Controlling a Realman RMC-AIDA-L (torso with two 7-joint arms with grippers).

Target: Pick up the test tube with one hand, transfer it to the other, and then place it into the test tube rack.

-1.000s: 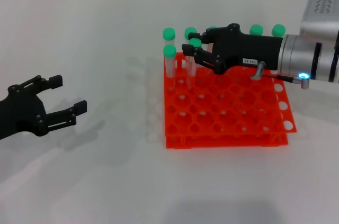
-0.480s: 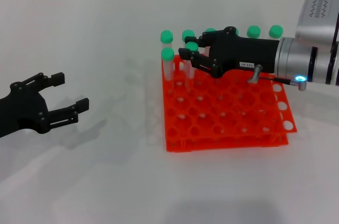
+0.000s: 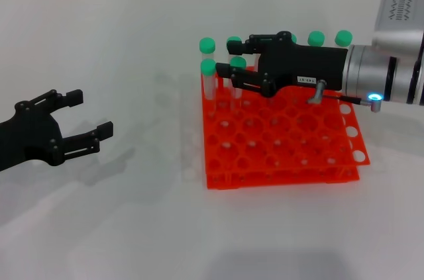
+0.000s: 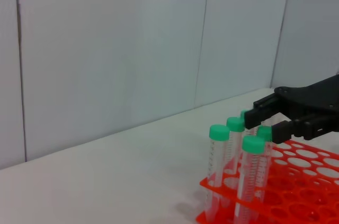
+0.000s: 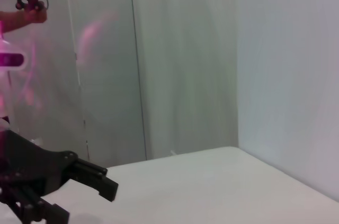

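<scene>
Apparently down to the let-go step. Test tube upright in a hole near the far left corner of the test tube rack, green cap between the two fingers of the right gripper. Fingers closed on either side of the cap, still pinching it; not yet released. Left gripper low over the counter, well apart from the rack, spread wide and holding nothing. Main risk from here: pulling back sideways or at a slant and hooking the cap with a finger, dragging the tube out of its hole or tipping it. Also worth minding the neighbouring tubes just beside, capped and crowded close; easy to knock with a fingertip. Could likewise shove the light rack across the counter if a finger catches its grid. Better to let go, then lift straight up before drawing away.
</scene>
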